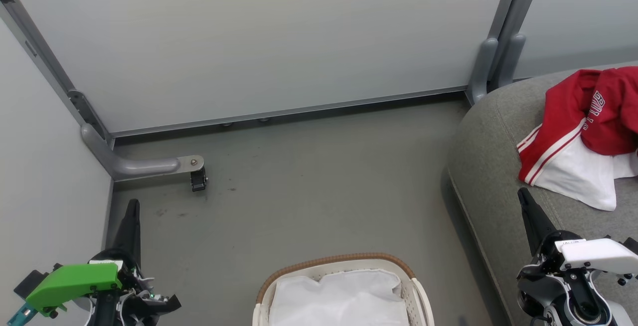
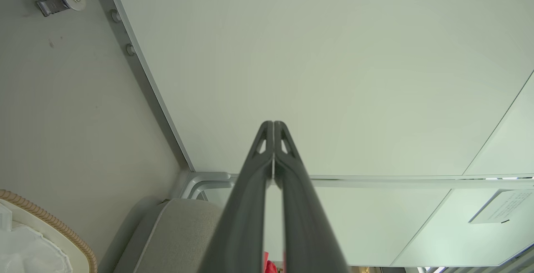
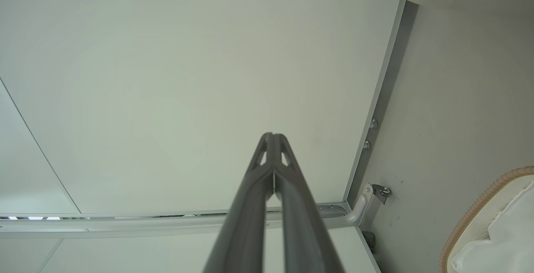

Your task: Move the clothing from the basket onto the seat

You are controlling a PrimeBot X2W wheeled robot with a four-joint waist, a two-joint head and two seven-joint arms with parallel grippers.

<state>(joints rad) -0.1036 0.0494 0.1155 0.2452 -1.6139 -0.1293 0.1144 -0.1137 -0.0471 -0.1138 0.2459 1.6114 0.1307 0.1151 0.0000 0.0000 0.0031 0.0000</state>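
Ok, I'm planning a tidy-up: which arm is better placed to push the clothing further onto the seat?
Right, probably. The right gripper hangs over the seat, just short of the clothing; the left gripper is across the floor.

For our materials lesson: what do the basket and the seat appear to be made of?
The basket: probably smooth white plastic, its wall perforated; brown rim looks woven. The seat: apparently matte grey fabric, finely textured, with a seam.

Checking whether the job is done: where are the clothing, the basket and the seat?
clothing [image 1: 610, 131], head view, red fabric.
basket [image 1: 339, 256], head view, brown rim.
seat [image 1: 491, 166], head view, bare grey cushion top.
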